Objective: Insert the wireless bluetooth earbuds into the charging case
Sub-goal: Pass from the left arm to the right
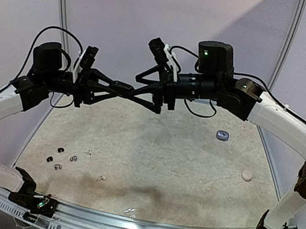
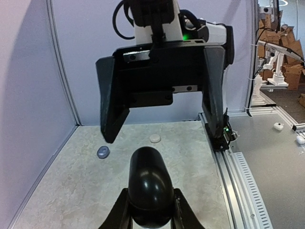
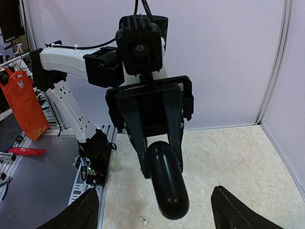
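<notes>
Above the table my grippers faced each other closely. The right gripper (image 2: 162, 133) stood with its fingers wide apart, and the black case (image 2: 151, 186) clamped in the left gripper (image 3: 164, 170) sat right before that gap. Underneath I had open room over the tabletop (image 1: 164, 152). Only earbuds (image 1: 63, 161) front-left and a blue-grey disc (image 1: 222, 135) and a beige disc (image 1: 247, 175) on the right lay there.

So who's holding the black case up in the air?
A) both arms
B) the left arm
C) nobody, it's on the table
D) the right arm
B: the left fingers pinch the case, while the right fingers stand wide apart, off it.
</notes>
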Available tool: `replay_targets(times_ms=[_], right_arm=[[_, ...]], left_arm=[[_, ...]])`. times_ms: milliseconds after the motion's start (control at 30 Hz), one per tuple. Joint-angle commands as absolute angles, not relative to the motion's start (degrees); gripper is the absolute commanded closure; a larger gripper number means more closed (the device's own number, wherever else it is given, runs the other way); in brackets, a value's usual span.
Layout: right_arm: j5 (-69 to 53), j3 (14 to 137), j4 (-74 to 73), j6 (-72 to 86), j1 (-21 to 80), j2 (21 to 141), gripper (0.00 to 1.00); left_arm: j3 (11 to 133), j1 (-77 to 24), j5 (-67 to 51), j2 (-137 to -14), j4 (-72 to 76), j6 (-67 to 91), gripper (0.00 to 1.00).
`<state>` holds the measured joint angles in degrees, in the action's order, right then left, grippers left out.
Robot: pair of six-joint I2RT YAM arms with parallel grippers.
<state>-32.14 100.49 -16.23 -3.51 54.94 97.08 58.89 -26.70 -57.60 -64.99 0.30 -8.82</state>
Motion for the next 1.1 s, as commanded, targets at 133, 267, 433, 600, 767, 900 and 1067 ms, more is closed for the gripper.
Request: replay_targets(times_ms=[133,267,433,600,767,900,1067], right_arm=[[-31.49,105.69,-18.8,-4.74,55.25,102.62,0.4],[-31.41,105.81,-20.49,-5.41,55.37,103.24,0.45],[-32.8,106.59,-20.79,-5.05,55.5,103.83,0.69],[-35.23,107.2,-20.74,-5.01,55.54,103.8,0.92],[-37.94,107.27,-20.09,-3.88,55.53,103.33,1.0],[-40.9,106.96,-18.28,-2.33,55.48,102.93,1.0],[-40.92,106.96,-18.3,-1.49,55.51,103.1,1.0]], left_arm=[[60.08,-26.19,-61.72,-65.72,1.42,-5.98,1.0],[59.86,-26.19,-61.65,-65.35,1.55,-5.95,1.0],[59.88,-26.21,-61.66,-65.31,1.52,-6.19,1.0],[60.25,-26.24,-61.49,-65.35,0.2,-7.39,1.0],[60.06,-25.95,-58.1,-64.64,-1.77,-11.04,0.51],[60.03,-25.72,-56.68,-64.61,-1.16,-14.33,0.38],[60.12,-25.75,-56.66,-64.75,-0.97,-14.2,0.57]])
